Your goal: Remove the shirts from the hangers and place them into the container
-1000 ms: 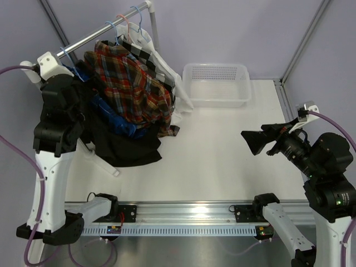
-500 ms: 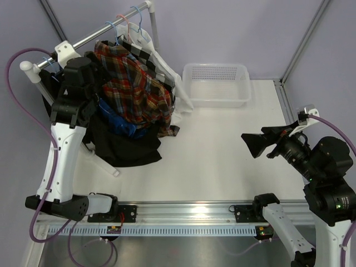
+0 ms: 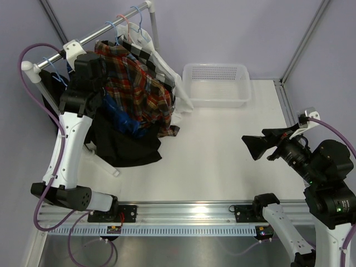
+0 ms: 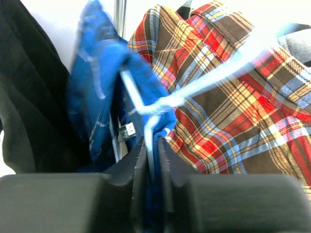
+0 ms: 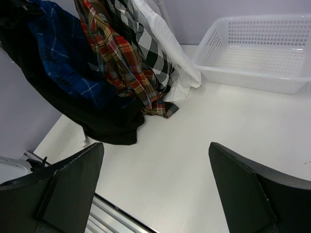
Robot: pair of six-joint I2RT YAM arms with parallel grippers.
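White table (image 3: 222,156), grey walls behind. Landmark is the container (image 3: 217,102): it sits at the far edge with its mouth up and its long axis running left-right along that edge.

Rail (image 3: 94,36) is left of the container and runs on a diagonal, with its far end nearest the container. All the shirts hang off it on hangers (image 3: 136,15), hooks up over the rail. The cloth drapes down and toward the near side.
- white checked shirt (image 3: 162,65): closest to the container, its hem just short of the container's left wall
- red-orange plaid shirt (image 3: 136,89): next one left
- blue plaid shirt (image 3: 119,119): further left and mostly buried
- black shirt (image 3: 125,149): furthest from the container, with its hem pooled on the table

Left gripper (image 4: 151,158) is pushed into the bundle, well left of the container. Its jaws are nearly together, down to a slit, with the neck of a light-blue hanger (image 4: 148,109) pinched between them. That wire comes up out of the jaws, and one shoulder arm slants up and right across the red-orange plaid.

Right gripper (image 5: 154,145) hangs near and right of the container, well apart from it. It points back toward the rack, jaws spread wide, nothing in them.

Against a second ago:
- The left wrist was already at the bundle, jaws wide.
- It has since shifted a little along the rail and closed on the wire.
- The right arm has barely shifted.
- The container hasn't moved.
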